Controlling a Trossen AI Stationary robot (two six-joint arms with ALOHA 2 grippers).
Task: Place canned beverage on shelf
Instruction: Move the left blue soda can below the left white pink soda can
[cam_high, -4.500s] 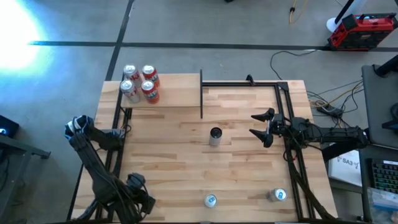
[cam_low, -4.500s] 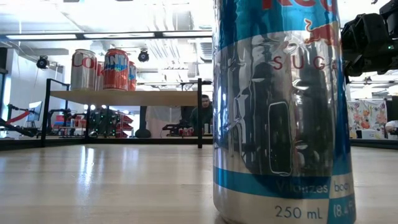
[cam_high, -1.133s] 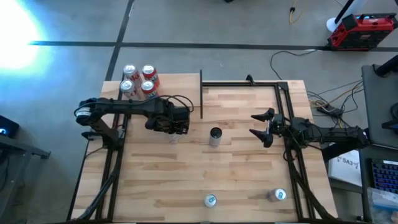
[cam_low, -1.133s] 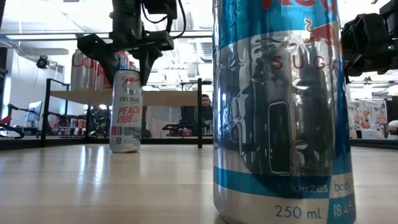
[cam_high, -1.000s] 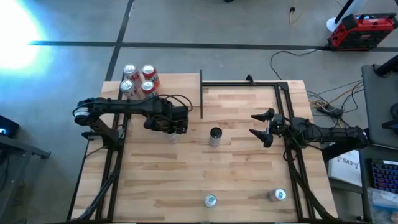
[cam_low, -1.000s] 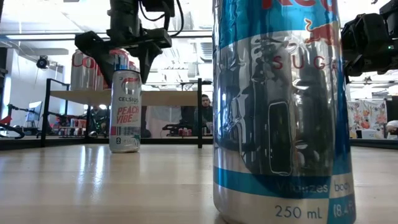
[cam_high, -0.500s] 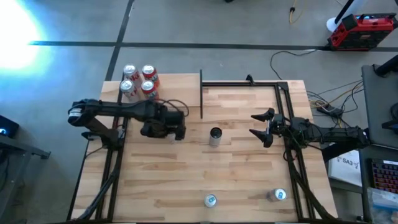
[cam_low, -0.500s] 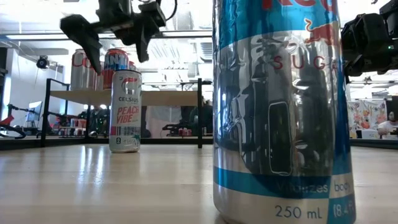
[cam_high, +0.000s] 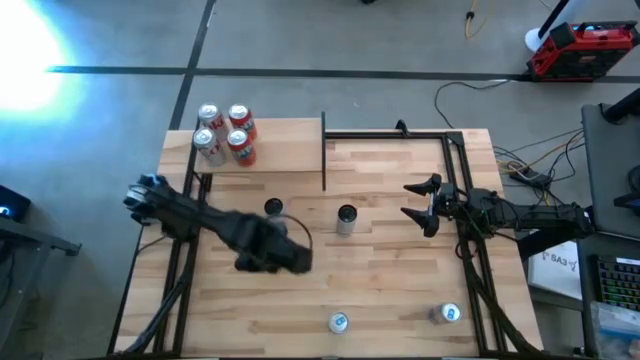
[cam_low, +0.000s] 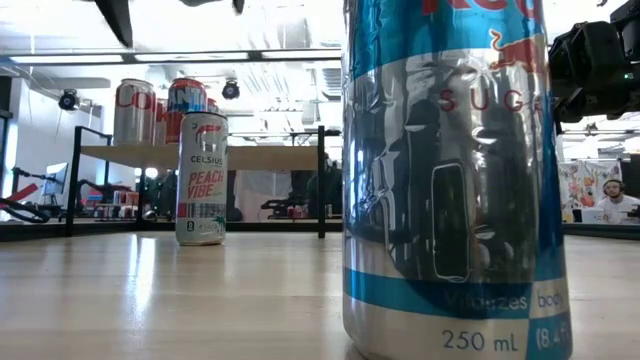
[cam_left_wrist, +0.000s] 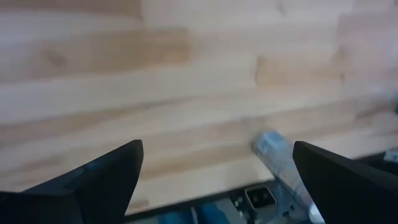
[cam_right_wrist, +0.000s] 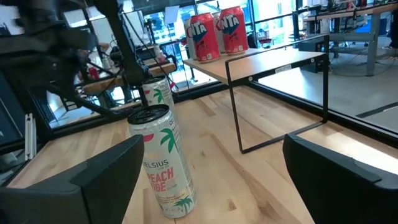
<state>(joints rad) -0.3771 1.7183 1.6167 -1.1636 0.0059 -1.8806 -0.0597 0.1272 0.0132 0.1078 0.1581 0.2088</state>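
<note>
At ten o'clock on the tabletop (cam_high: 400, 290), four cans (cam_high: 225, 132) are seen on the shelf (cam_high: 285, 145). Below it a can (cam_high: 273, 208) stands unheld; the left gripper (cam_high: 290, 258) fingers are spread empty. At three o'clock the right gripper (cam_high: 420, 205) fingers are held wide, empty.

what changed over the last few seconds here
The left arm reached from the table's near left corner toward the shelf, set a Celsius can upright on the table in front of it, let go, and its open left gripper has pulled back. The right gripper, the middle can and four shelf cans stayed put.
</note>
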